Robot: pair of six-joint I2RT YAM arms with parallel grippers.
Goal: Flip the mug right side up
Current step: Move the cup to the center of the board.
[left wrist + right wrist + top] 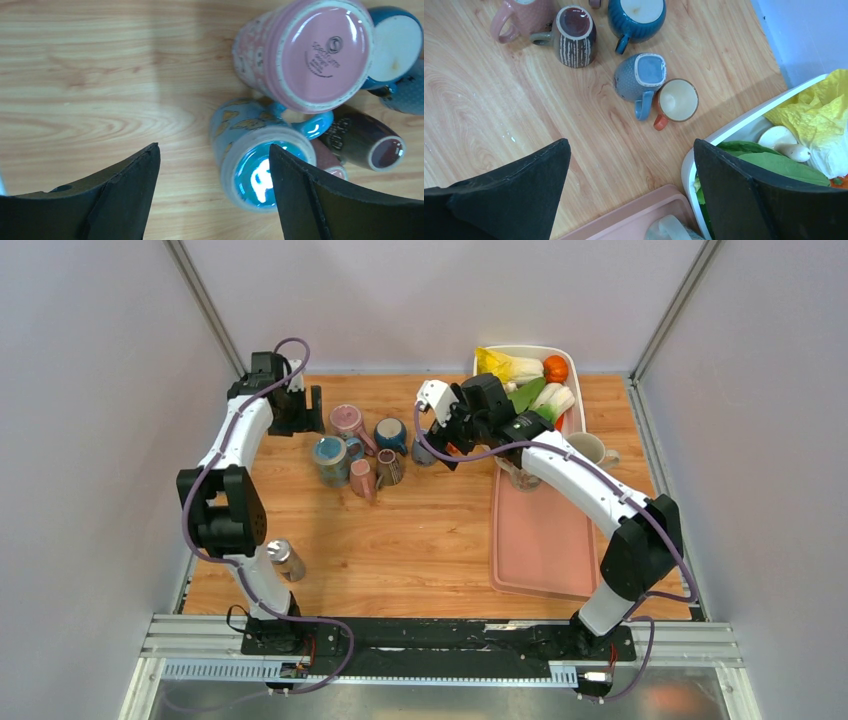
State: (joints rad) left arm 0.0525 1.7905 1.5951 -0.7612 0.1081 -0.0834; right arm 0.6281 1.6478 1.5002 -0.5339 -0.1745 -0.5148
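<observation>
A cluster of mugs stands mid-table. The big pink mug (346,420) is upside down, its stamped base facing up in the left wrist view (310,55). The grey-blue mug (641,75) also seems to show its base. The light blue butterfly mug (255,160) and the dark blue mug (636,15) are upside down; the orange mug (676,100) stands open side up. My left gripper (305,415) is open and empty left of the pink mug; it hovers above the butterfly mug (214,150). My right gripper (450,440) is open and empty, above bare wood near the orange mug (631,150).
A brown striped mug (574,35) and a small pink mug (521,17) are in the cluster. A white tray (480,360) of vegetables is at the back right. A pink tray (540,540) holds a glass mug (520,475). A white mug (590,448) and a metal tumbler (285,558) stand apart.
</observation>
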